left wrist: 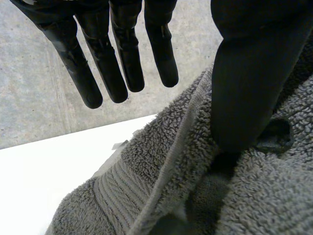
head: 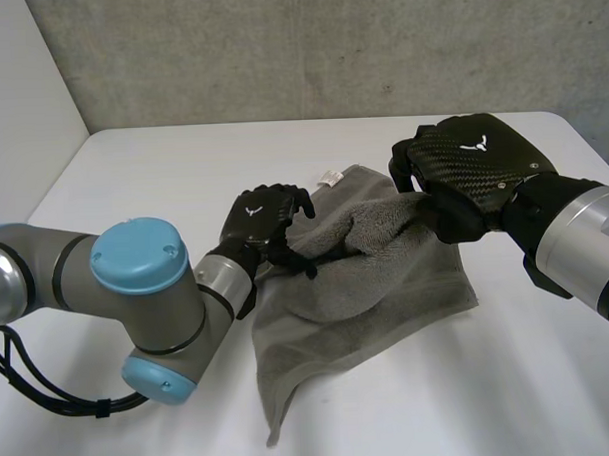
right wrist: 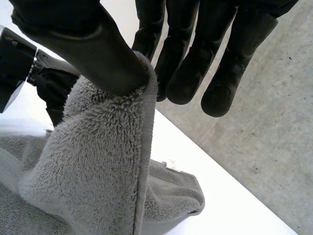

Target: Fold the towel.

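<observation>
A grey towel [head: 376, 276] lies rumpled on the white table [head: 133, 174], with a small white label [head: 331, 176] at its far edge. My left hand [head: 264, 219] is raised above the table at the towel's left edge. In the left wrist view its fingers [left wrist: 112, 63] stand straight and clear of the towel [left wrist: 254, 196], while the thumb [left wrist: 249, 88] presses into the pile. My right hand [head: 477, 167] is at the far right corner, raised off the table. There the thumb [right wrist: 98, 54] pinches a lifted fold of towel [right wrist: 98, 166] against the fingers [right wrist: 195, 58].
A concrete wall [head: 328, 47] stands behind the table's far edge. Bare tabletop lies to the left, at the back and in front of the towel. My left arm [head: 137, 294] reaches across the near left.
</observation>
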You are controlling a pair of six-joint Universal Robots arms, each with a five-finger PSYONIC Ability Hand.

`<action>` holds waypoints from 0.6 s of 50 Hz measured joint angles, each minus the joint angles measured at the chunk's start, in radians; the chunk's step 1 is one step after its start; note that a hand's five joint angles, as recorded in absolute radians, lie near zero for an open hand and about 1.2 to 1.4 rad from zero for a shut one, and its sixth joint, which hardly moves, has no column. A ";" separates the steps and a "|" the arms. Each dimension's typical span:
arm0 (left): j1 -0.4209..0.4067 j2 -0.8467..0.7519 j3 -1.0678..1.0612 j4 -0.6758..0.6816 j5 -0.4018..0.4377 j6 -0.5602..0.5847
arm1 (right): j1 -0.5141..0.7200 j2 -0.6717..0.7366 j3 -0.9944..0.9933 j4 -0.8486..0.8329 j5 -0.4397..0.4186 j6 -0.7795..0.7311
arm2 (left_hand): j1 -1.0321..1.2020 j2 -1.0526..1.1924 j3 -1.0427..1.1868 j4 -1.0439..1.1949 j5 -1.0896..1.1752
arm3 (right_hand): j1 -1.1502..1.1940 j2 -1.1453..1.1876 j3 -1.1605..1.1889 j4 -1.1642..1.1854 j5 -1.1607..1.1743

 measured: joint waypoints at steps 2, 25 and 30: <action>0.000 -0.014 0.013 0.000 0.000 0.001 | -0.002 0.003 -0.003 -0.001 -0.003 -0.001 | 0.001 0.002 0.001 0.002 0.001 | 0.000 0.000 0.000 0.000 0.000; 0.031 -0.107 0.309 0.015 -0.019 0.075 | -0.002 0.181 -0.205 -0.034 0.006 -0.041 | 0.514 0.550 0.550 0.553 0.529 | 0.004 0.001 0.002 0.000 0.000; 0.067 -0.051 0.465 0.065 -0.053 0.126 | -0.011 0.261 -0.374 -0.148 0.030 -0.057 | 0.520 0.555 0.556 0.559 0.535 | 0.004 0.002 0.004 0.000 0.000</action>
